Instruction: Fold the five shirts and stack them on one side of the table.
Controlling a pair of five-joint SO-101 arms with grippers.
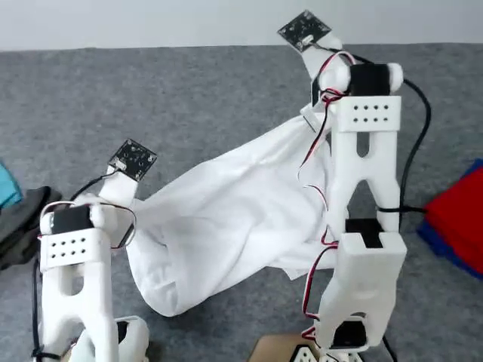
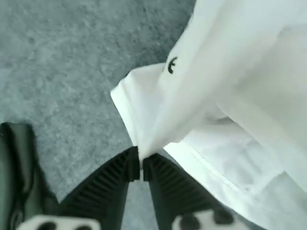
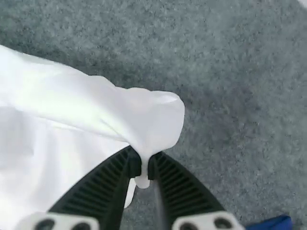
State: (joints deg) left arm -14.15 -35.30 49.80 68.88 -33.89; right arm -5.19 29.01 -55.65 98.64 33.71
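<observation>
White fabric is stretched between the two arms: the white shirt (image 1: 226, 226) is held up by two edges and sags across the middle of the grey table covering (image 1: 189, 98), its lower folds resting on that surface. A hem fold is pinched tightly between the ribbed black fingers (image 2: 110, 182) of the left gripper (image 2: 140, 167), which are pressed together on the cloth; a small black mark is seen on the shirt nearby. A rounded bunch of the same shirt is clamped by the right gripper (image 3: 144, 170), whose fingers (image 3: 177, 187) are likewise closed on the fabric, with a little tab of cloth poking out below them.

In the high view, part of the shirt's far side is covered by the right arm's white frame, which stands between the shirt and a red cloth (image 1: 460, 219) lying on a blue cloth (image 1: 430, 235) at the table's edge. At the opposite edge, a teal cloth (image 1: 7, 185) and a dark cloth (image 1: 23, 219) are seen beside the left arm, well apart from the red one. A brown board (image 1: 275, 348) lies at the near edge between the arms' bases.
</observation>
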